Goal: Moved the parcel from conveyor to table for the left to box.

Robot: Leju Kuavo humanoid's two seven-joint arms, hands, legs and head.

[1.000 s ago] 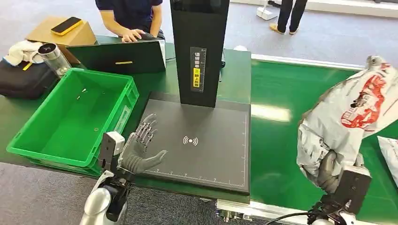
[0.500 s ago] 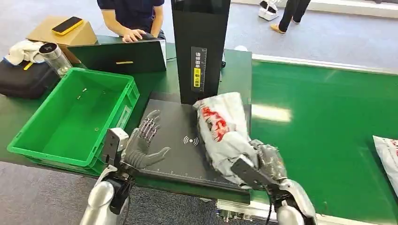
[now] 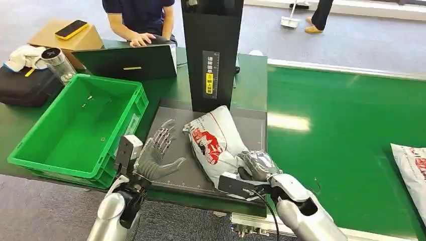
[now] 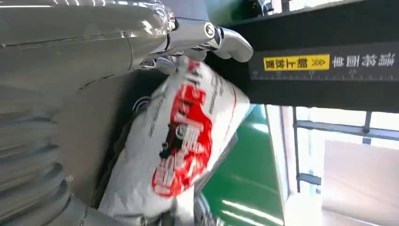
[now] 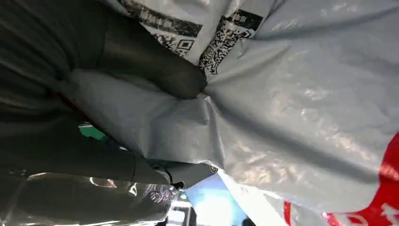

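Two hands: both work at the near edge of the black scan pad [image 3: 171, 173].
Right hand [image 3: 256, 168]: grasps the near end of the parcel [image 3: 213, 143]; the right wrist view shows a thick grey thumb [image 5: 155, 66] pressed into the crumpled white film.
Left hand [image 3: 158, 155]: released, fingers apart, holding nothing; it rests over the pad just beside the parcel. I cannot tell if it touches the bag.
Parcel position: it lies on the pad, red print up, its far end near the foot of the black scanner column [image 3: 212, 55]. The left wrist view shows the same bag [image 4: 183, 141] close in front of that hand.
Green crate [image 3: 75, 125]: stands just left of the pad, open side up.
Conveyor [image 3: 341, 130]: the green belt runs to the right; a second white bag [image 3: 412, 165] lies at its right edge.
Far side: a person [image 3: 138, 17] sits behind a dark laptop [image 3: 128, 60].
Progress: the transfer from belt to table looks all but done. Left to do, by my judgement: the right hand lets go, then the left hand takes the parcel and boxes it in the crate.
Change: half a second ago the parcel stood nearer the right of the pad; it now lies further left and flatter. The left hand has barely moved.
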